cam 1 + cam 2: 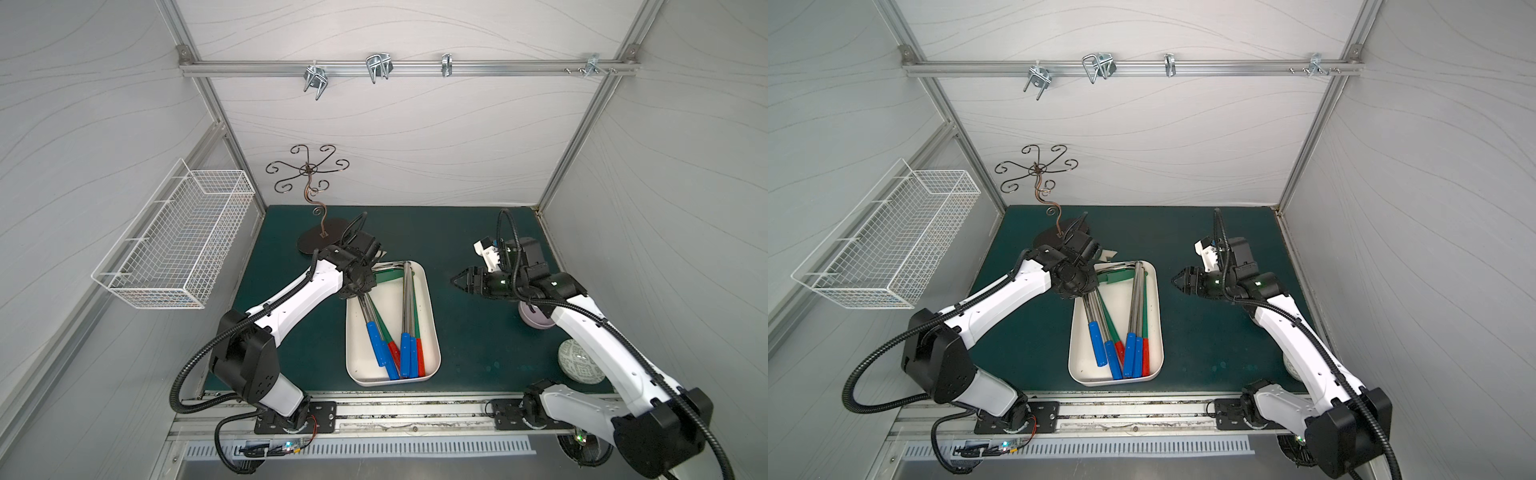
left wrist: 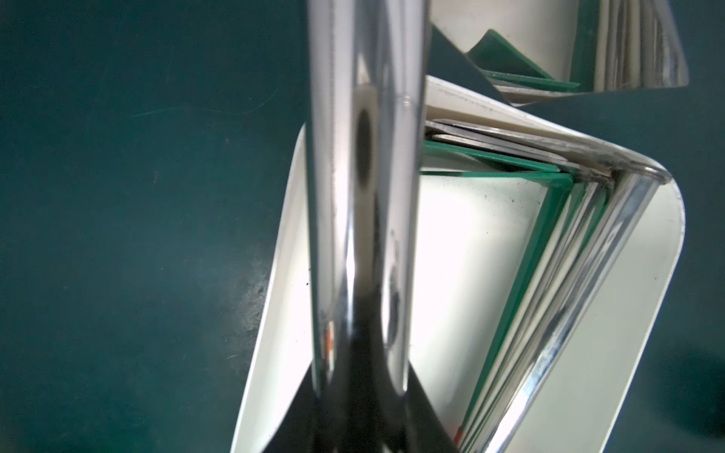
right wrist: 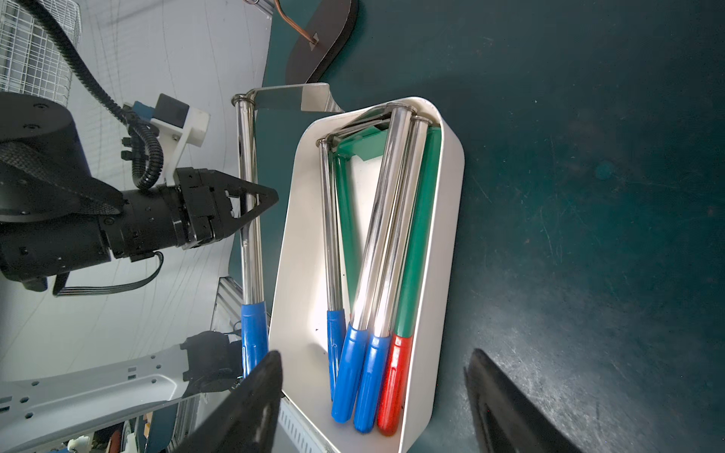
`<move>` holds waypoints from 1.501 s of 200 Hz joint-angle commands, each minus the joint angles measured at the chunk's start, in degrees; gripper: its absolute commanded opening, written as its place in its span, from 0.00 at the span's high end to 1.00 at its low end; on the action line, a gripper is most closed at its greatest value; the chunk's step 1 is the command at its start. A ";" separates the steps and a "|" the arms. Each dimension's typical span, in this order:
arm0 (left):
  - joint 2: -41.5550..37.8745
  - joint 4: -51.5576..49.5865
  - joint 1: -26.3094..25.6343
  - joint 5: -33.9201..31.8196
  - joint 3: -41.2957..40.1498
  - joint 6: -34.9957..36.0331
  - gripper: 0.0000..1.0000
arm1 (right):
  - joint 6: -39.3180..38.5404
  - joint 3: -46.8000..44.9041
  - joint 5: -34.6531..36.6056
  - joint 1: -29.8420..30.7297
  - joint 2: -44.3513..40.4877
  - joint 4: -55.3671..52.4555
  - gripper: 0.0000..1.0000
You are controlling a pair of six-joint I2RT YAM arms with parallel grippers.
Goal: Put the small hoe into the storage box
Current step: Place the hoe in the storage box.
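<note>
Reading the cell from the left, the white wire basket on the side wall and the curled hook stand at the back of the mat take no part in this step.

Next comes the left gripper. It is clamped across the chrome shaft of the small hoe, roughly at mid-length, and the hoe hangs in that grip.

In both top views the hoe's blue handle lies over the left part of the storage box and points toward the robot. The right wrist view shows the shaft running along the left long wall, above its rim. The steel blade reaches past the far short wall toward the base of the stand. Whether any part of the hoe touches the rim cannot be told.

Inside the box, the stored hoes lie with blue and red handles at the near end. Their heads are gathered at the far end, mostly along the far wall.

Right of the box, the right gripper hovers over the mat with its jaws spread and nothing between them. It is well apart from the box, tips toward it.

Status, as a judgement: pickup and carry appear complete, while lowering and release are not yet done. Because the blade overhangs the far wall, the hoe probably needs shifting toward the robot so that the head clears that wall on the way down.
</note>
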 commanded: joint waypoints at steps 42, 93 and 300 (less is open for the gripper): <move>0.17 2.57 -0.22 -0.03 0.61 -1.39 1.00 | -0.95 -0.72 -0.57 -0.38 -0.45 -0.83 0.26; -1.45 1.76 -0.72 -0.89 1.42 -1.67 1.00 | -0.88 -0.72 -0.66 -0.45 -0.40 -0.82 0.26; 2.72 2.57 -2.58 -1.30 1.08 -2.95 1.00 | -1.01 -0.71 -0.84 -0.41 -0.26 -1.09 0.25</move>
